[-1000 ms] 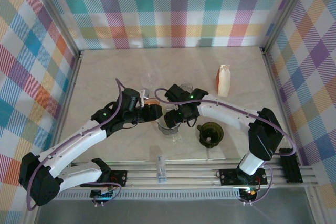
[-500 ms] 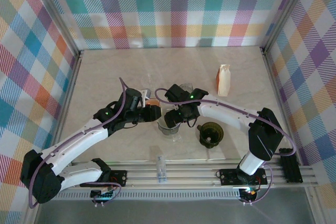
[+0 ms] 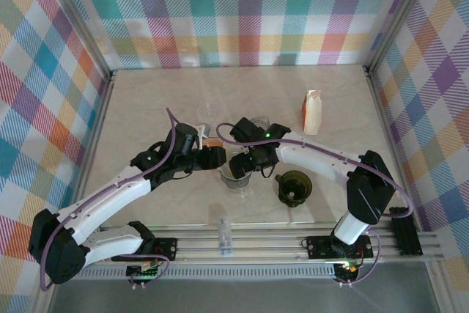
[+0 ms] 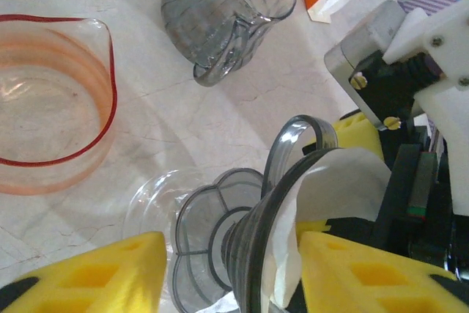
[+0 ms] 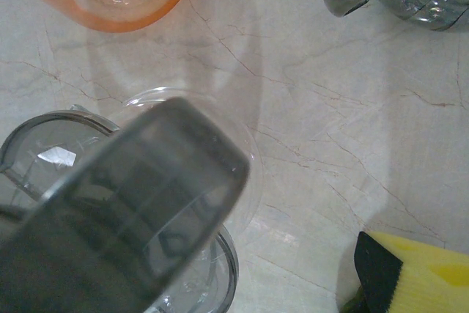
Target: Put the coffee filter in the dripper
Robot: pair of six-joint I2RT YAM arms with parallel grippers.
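Tilting onto its side, the smoky dripper [image 4: 253,232] sits in the left gripper, while the right gripper's jaws stand wide and empty by its rim. The white coffee filter [image 4: 341,181] lies inside the dripper's mouth, one edge sticking out. The left gripper [image 4: 233,273] straddles the dripper, its yellow pads half apart and clamping it. Any print on the orange-and-white carton [image 3: 313,111] is too small to read.
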